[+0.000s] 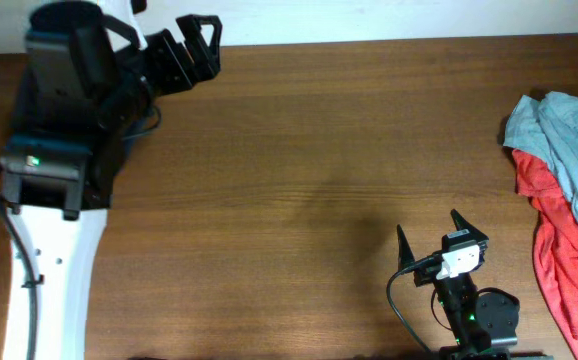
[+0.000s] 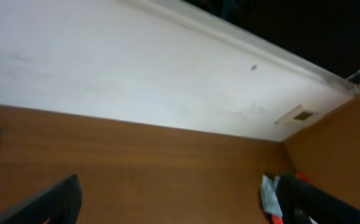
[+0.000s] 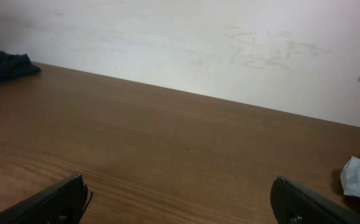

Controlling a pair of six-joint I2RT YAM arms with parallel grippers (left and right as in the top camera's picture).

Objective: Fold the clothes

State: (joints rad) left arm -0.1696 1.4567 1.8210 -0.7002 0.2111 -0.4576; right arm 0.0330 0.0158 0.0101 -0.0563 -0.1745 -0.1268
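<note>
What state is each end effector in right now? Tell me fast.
Left end effector: open, holding nothing.
Right end effector: open, holding nothing.

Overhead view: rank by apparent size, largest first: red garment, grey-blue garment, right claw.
1. red garment and grey-blue garment: these look about alike. They overlap and both are cut off by the frame edge, so I am not ranking them.
2. right claw: clearly the smallest.
</note>
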